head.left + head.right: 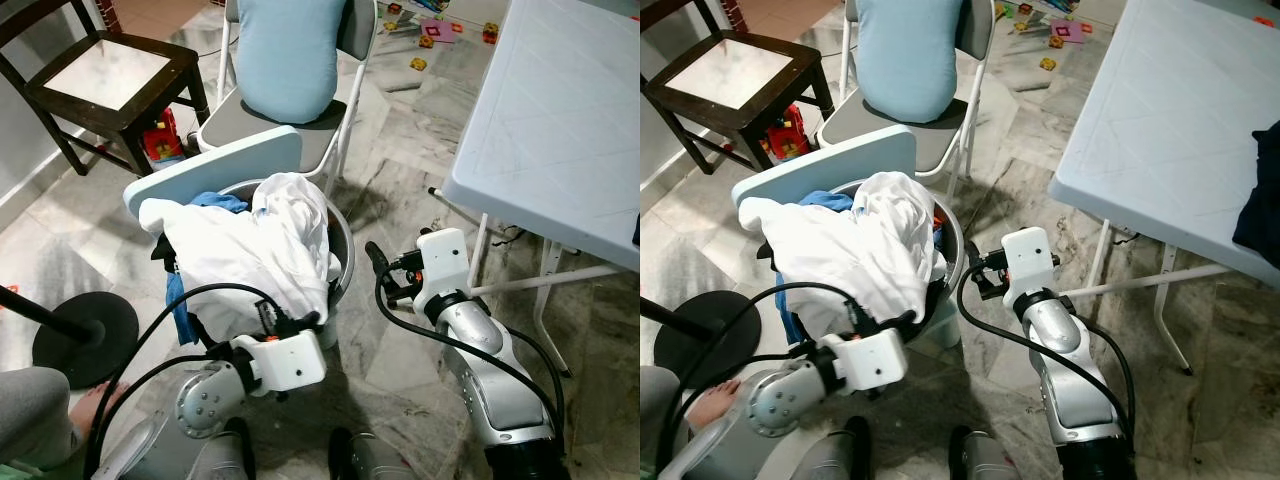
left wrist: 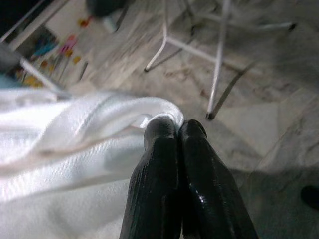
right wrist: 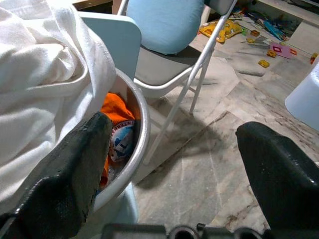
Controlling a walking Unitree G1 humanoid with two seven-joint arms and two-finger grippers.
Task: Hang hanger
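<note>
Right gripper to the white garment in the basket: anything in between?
Only the basket rim. The right gripper is open beside the basket, and the white garment is heaped above that rim. The left gripper is shut on its edge.

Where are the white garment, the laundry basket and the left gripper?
white garment (image 1: 250,245): left eye view, on the bunched cloth heaped over the basket.
laundry basket (image 3: 141,127): right wrist view, on its grey rim.
left gripper (image 2: 178,130): left wrist view, at the shut fingertips pinching the garment's hem.
</note>
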